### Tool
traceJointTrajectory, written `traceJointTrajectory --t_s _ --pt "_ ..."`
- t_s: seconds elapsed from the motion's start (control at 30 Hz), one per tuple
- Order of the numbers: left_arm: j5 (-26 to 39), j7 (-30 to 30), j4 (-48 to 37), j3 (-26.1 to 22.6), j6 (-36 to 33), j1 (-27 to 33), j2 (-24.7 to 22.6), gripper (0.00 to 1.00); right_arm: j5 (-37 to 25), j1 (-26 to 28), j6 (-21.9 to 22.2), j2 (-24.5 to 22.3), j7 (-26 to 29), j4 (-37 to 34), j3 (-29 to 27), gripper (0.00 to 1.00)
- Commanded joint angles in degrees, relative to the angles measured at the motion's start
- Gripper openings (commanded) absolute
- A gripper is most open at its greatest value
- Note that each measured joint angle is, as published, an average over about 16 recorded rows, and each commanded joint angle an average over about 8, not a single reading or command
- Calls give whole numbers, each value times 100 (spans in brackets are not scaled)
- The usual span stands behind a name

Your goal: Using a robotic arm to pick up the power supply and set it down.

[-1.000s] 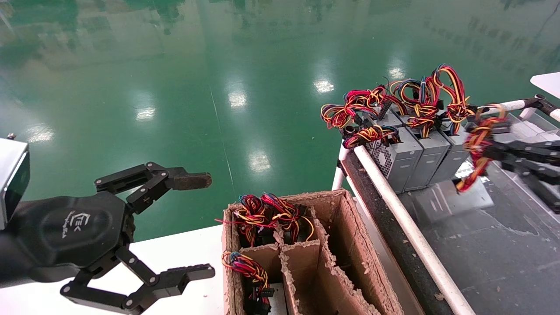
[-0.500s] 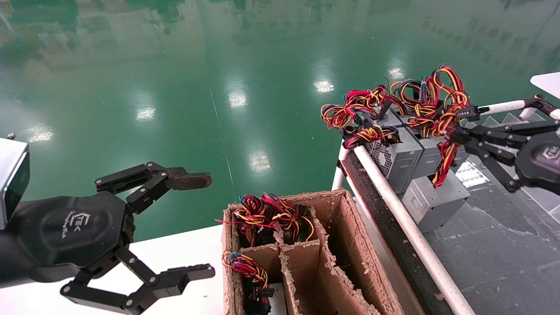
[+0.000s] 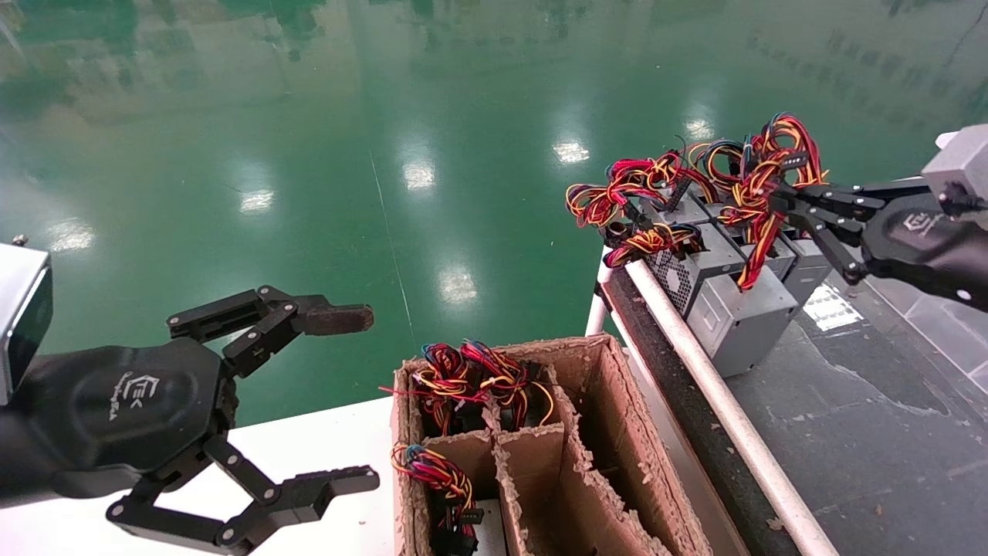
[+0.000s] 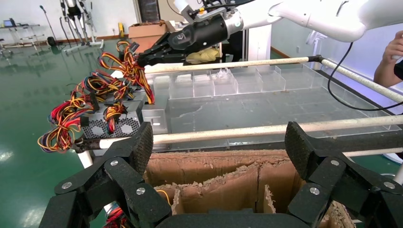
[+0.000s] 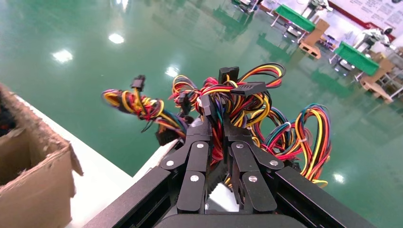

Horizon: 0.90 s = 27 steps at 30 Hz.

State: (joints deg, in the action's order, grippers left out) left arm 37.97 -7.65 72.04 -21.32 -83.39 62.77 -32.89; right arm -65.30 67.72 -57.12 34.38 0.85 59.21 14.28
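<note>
Pickup looks done, set-down is left. Our right gripper (image 3: 779, 202) is clamped on the wire bundle (image 3: 752, 232) of one PSU (image 3: 745, 320), not on the case. In the right wrist view the fingers (image 5: 197, 161) pinch the wires tight. The PSU hangs from those wires, tilted, just in front of the PSU row (image 3: 722, 255) at the far end of the rail (image 3: 695, 363). We can't tell if its low edge touches the tray (image 3: 872, 432) or is just clear of it. We judge this as mid-carry: brought in from the right to the row, not yet placed. Likely target is the tray spot beside the PSU row, but that's a guess.

Our left gripper (image 3: 340, 401) is parked well left of the carton, over the white table (image 3: 332, 440), jaws wide apart, holding nothing.

Counts:
- PSUs by the rail: the held one plus at least three in the row; wires hide the back, so exact count is unclear.
- Carton: three wire bundles visible in its cells, so probably three PSUs packed; the cells nearest the rail look unfilled.
- Grippers: two.

Risk: holding by wires means swing and slip.
</note>
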Motion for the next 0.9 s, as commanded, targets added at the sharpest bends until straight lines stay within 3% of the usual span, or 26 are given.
traceJointTrajectory --t_s 0.03,0.07,0.1,0.63,0.9 --pt "0 0 0 0 0 0 0 100 -62 137 1 105 32 -151 62 88" --pt "0 0 0 0 0 0 0 100 -81 182 -6 135 36 -205 80 98" --pt "0 0 0 0 0 0 0 100 -98 224 -17 161 39 -253 97 100" --pt "0 0 0 -1 0 0 0 100 -158 583 -307 295 118 -682 231 100" --pt "-1 0 0 -1 1 0 0 100 74 581 -218 306 241 -715 72 100"
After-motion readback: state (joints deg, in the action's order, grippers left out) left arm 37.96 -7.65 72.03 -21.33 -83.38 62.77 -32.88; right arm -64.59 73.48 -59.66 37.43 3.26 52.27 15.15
